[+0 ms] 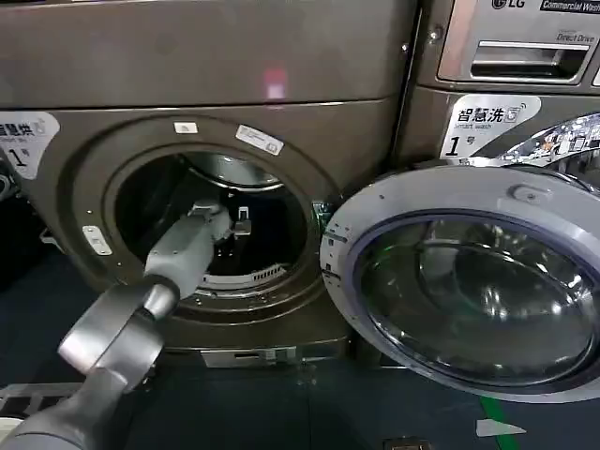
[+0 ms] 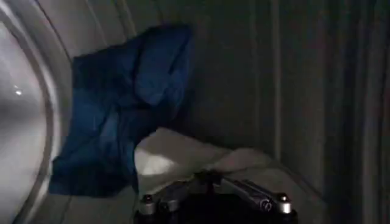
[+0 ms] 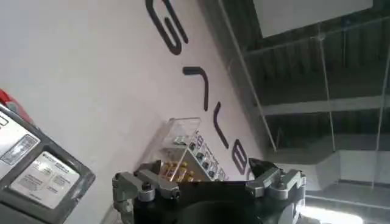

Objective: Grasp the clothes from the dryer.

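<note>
The bronze-brown dryer (image 1: 187, 56) stands with its round port open, and its grey-rimmed glass door (image 1: 349, 272) is swung out to the right. My left arm reaches through the port, with the left gripper (image 1: 238, 223) deep inside the drum. In the left wrist view the left gripper (image 2: 208, 177) has its fingers drawn together on the clothes (image 2: 170, 152), a pale white bundle lying on the drum wall. The fabric creases where the fingertips meet. My right gripper (image 3: 204, 170) is held away from the machine, open and empty, pointing at a wall and ceiling.
A dark blue cloth (image 2: 122, 103) lies against the drum wall just beyond the white bundle. A second machine with an LG logo (image 1: 511, 47) stands at the upper right. The open door takes up the space at the front right, above dark floor (image 1: 281, 403).
</note>
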`<state>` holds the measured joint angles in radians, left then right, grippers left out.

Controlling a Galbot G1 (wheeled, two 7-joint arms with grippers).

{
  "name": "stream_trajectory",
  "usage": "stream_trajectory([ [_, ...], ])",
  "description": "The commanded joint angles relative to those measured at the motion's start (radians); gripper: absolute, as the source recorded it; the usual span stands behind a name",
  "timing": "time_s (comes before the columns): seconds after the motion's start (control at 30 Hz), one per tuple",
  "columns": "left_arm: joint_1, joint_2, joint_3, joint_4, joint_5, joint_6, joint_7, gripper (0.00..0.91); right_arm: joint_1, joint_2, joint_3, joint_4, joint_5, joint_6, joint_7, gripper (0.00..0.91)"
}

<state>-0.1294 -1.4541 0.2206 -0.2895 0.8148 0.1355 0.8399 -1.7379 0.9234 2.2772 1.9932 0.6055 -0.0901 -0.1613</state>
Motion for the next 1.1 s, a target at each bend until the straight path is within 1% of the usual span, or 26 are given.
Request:
stream_trajectory([
  [0.03, 0.009, -0.006, -0.142, -0.069, -0.061, 0.052, -0.072, 0.0, 0.0, 0.001, 0.001, 0.0, 0.0, 0.001, 0.002, 0.907],
  [0.17, 0.023, -0.011, -0.22, -0.105, -0.132, 0.1, -0.123, 0.0, 0.002, 0.004, -0.002, 0.001, 0.0, 0.002, 0.003, 0.907],
  [0.23, 0.042, -0.018, -0.321, -0.138, -0.177, 0.124, -0.161, 0.0, 0.002, 0.003, -0.001, 0.0, 0.0, 0.002, 0.004, 0.907],
  [0.33, 0.085, -0.013, -0.369, -0.207, -0.26, 0.176, -0.2, 0.0, 0.002, 0.004, -0.001, -0.001, 0.0, 0.004, 0.004, 0.907],
  [0.47, 0.163, 0.006, -0.41, -0.353, -0.418, 0.218, -0.286, 0.0, 0.005, 0.002, -0.003, -0.002, 0.0, 0.004, 0.005, 0.907],
  [0.53, 0.19, 0.008, -0.437, -0.396, -0.482, 0.227, -0.316, 0.0, 0.006, 0.001, -0.004, -0.002, 0.0, 0.005, 0.005, 0.907],
  [0.6, 0.217, 0.011, -0.451, -0.445, -0.608, 0.222, -0.397, 0.0, 0.007, 0.001, -0.005, -0.005, -0.001, 0.006, 0.006, 0.907],
  [0.67, 0.251, 0.013, -0.455, -0.496, -0.691, 0.182, -0.46, 0.0, 0.007, 0.001, -0.005, -0.006, -0.001, 0.007, 0.006, 0.907],
  [0.73, 0.289, 0.017, -0.455, -0.55, -0.747, 0.17, -0.513, 0.0, 0.007, 0.001, -0.005, -0.007, -0.001, 0.008, 0.006, 0.907],
  [0.77, 0.302, 0.017, -0.454, -0.57, -0.761, 0.165, -0.541, 0.0, 0.007, 0.001, -0.005, -0.007, -0.001, 0.008, 0.006, 0.907],
  [0.8, 0.317, 0.016, -0.454, -0.585, -0.794, 0.133, -0.576, 0.0, 0.007, 0.0, -0.005, -0.008, -0.001, 0.01, 0.006, 0.907],
  [0.97, 0.37, 0.007, -0.456, -0.663, -0.915, 0.073, -0.702, 0.0, 0.008, 0.0, -0.006, -0.008, -0.001, 0.012, 0.007, 0.907],
  [1.1, 0.408, -0.008, -0.469, -0.731, -0.943, 0.014, -0.806, 0.0, 0.009, 0.001, -0.004, -0.008, 0.0, 0.015, 0.011, 0.907],
])
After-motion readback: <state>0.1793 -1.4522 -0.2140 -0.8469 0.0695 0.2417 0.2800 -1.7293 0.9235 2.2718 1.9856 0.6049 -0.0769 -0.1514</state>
